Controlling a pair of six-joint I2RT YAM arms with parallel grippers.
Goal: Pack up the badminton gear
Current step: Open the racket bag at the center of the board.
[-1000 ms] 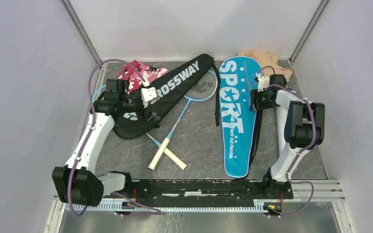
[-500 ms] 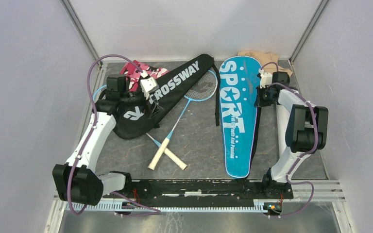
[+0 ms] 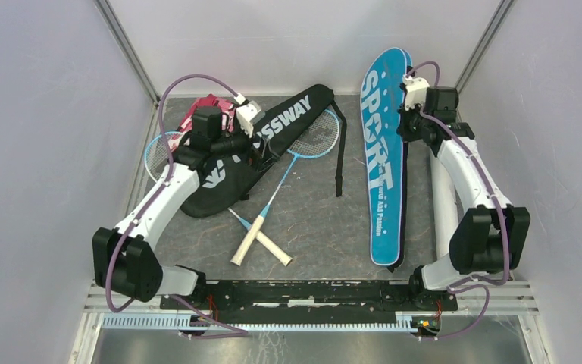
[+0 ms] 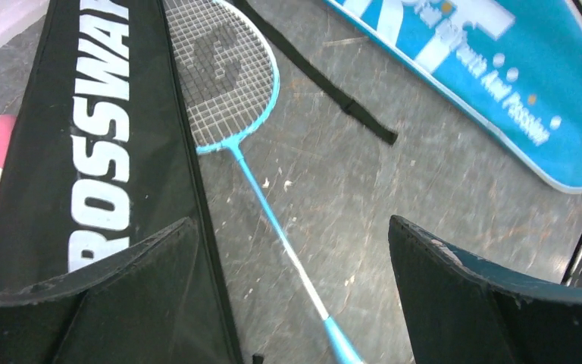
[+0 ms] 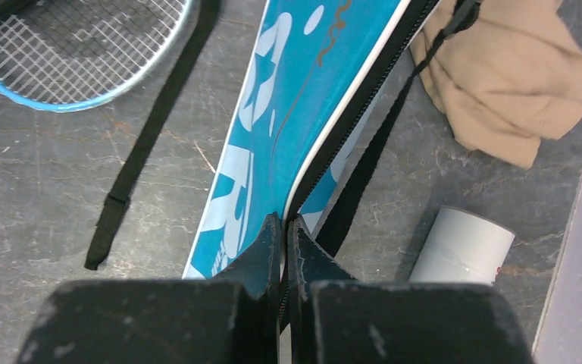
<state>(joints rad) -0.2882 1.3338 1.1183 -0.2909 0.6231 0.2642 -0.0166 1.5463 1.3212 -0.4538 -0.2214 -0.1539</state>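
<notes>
Blue "SPORT" racket cover (image 5: 295,91) is pinched at its zip edge by the right gripper (image 5: 286,227), shut tight on it, with its far end up off the table (image 5: 45,189). A white tube (image 5: 462,246) lies just right of that gripper, a beige cloth (image 5: 515,83) past it. The left gripper (image 4: 289,221) hangs wide open over a blue racket (image 4: 223,68) and the black "CROSSWAY" racket cover (image 4: 98,136).

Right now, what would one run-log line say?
left gripper: open, above black cover and racket | right gripper: shut on blue cover edge | racket: unpacked
</notes>
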